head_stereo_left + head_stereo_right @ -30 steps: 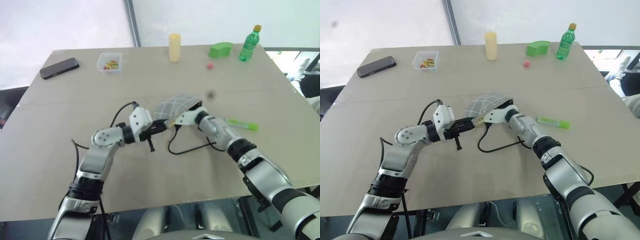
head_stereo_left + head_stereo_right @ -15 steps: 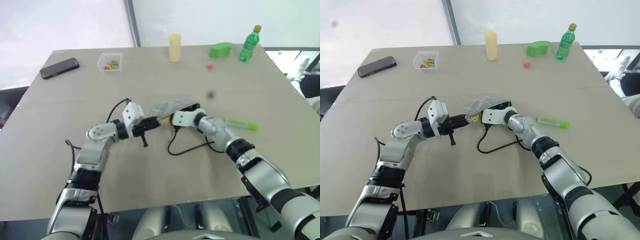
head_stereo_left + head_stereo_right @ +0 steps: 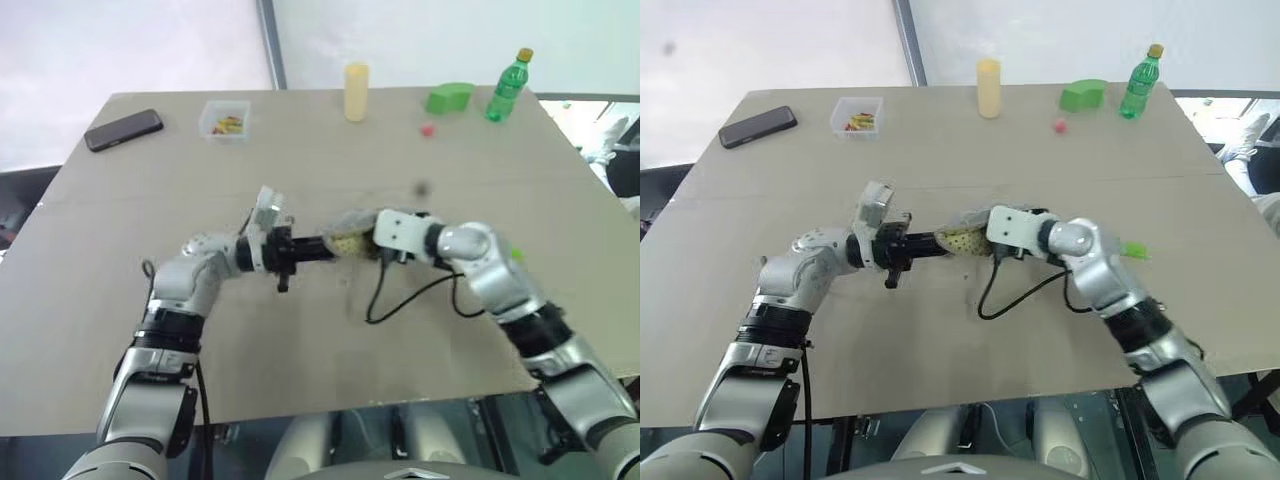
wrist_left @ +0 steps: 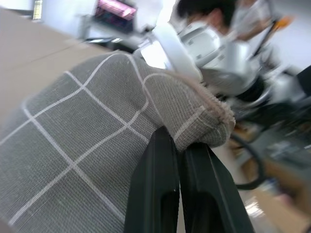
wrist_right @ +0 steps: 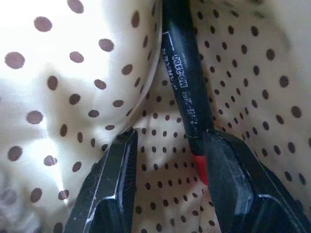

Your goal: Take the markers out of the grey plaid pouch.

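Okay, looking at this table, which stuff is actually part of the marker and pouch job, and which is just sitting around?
Part of the job:
- grey plaid pouch, pinched by the left gripper
- black marker inside the pouch, by the right gripper
- lime green marker on the table

Just lying about:
- phone
- clear plastic box
- yellow cylinder
- green block
- green bottle
- small red object

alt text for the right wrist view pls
The right gripper, fingers apart, reaches inside the pouch's cream, brown-dotted lining. A black marker with a red end lies against one finger, not yet gripped.
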`<state>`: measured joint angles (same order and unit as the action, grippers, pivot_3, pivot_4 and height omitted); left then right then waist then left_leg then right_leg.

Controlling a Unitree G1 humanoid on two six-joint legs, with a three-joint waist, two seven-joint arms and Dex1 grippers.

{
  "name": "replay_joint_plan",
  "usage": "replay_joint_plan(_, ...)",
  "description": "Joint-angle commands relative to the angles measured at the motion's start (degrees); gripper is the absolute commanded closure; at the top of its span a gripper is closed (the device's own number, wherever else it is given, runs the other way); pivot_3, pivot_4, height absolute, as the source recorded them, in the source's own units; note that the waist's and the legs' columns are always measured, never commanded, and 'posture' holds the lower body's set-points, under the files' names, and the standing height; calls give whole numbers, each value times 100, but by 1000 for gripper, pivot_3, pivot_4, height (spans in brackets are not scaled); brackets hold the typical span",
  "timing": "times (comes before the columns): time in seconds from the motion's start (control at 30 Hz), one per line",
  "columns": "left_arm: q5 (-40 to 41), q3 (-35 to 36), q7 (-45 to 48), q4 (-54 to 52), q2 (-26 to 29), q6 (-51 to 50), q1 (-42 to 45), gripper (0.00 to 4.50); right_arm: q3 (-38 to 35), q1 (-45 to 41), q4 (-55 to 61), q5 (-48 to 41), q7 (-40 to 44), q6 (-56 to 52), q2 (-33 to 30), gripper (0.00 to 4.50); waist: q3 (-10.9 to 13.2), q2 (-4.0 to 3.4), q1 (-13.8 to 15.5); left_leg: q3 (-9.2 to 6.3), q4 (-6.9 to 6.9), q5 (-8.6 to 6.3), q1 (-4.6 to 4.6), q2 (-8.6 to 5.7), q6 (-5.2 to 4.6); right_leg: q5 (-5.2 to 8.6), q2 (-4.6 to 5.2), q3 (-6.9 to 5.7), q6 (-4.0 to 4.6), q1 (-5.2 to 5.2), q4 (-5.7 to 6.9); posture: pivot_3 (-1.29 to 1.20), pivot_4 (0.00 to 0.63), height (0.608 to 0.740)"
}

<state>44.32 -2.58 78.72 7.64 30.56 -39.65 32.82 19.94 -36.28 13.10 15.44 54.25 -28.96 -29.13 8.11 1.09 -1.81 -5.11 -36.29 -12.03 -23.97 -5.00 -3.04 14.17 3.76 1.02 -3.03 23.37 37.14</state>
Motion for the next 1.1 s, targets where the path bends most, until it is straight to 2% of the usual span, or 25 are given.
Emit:
replay_joint_plan(0.03, 911, 357, -98, -621, 3, -969, 38, 4500, -835, -22, 1220, -411, 604, -1303, -772, 2328, 0, 1, 6, -3, 0, -4, 6, 1, -6, 0, 2, 1, 0, -6, -1, 0, 150, 740)
replay_joint_plan(0.2, 356, 116, -241, -244, -35, -652, -99, 4500, -698, 70, 1853, -801, 864, -1893, -1551, 2328, -1, 3, 27, -16, 1, -15, 22, 6, -23, 0, 7, -6, 0, -24, -5, 0, 150, 740)
replay_joint_plan(0.27, -124, -31, -303, 218, -95, -173, -129, 4500, -283, 146, 1665, -602, 733, -1769, -1753, 2328, -2, 4, 53, -14, 1, -15, 25, 6, -23, 0, 12, -6, 0, -28, -7, 0, 150, 740)
replay_joint_plan(0.4, -873, -310, -320, 953, -97, 485, -99, 4500, 223, 50, 1161, -691, 498, -1864, -1465, 2328, -2, 7, 116, -9, -1, -13, 18, 1, -21, -1, 19, -4, 2, -25, -11, 0, 150, 740)
replay_joint_plan(0.57, -1105, -360, -305, 1146, -148, 624, -69, 4500, 789, -349, 49, -456, 120, -1279, -1042, 2328, -1, 8, 117, -6, 2, -3, 10, -5, -3, -1, 26, 0, 2, -19, -20, 0, 150, 740)
replay_joint_plan(0.73, -1064, -268, -432, 1046, -224, 417, -70, 4500, 1155, -801, -1113, -56, -207, -641, -685, 2328, -2, 9, 105, -6, 1, -3, 15, -5, -3, -1, 24, -1, 2, -20, -14, 0, 150, 740)
replay_joint_plan(0.83, -835, -110, -596, 1086, -275, -134, 6, 4500, 1304, -914, -1455, 148, -134, -398, -715, 2328, -2, 9, 108, -6, 1, -3, 16, -5, -3, -1, 22, -2, 2, -20, -9, 0, 150, 740)
replay_joint_plan(0.93, -388, 177, -657, 1094, -300, -893, 118, 4500, 1105, -919, -999, -256, 497, -760, -881, 2328, -2, 9, 108, -7, 0, -2, 13, -7, -3, -1, 22, -3, 1, -19, -10, 0, 150, 740)
replay_joint_plan(1.1, 873, 561, -427, 458, -210, -2588, 143, 4500, 480, -793, 390, -1117, 1654, -1236, -1873, 2328, 6, 5, 118, -15, -1, -7, 2, -10, -11, -1, 25, -10, 0, -17, -19, 0, 150, 740)
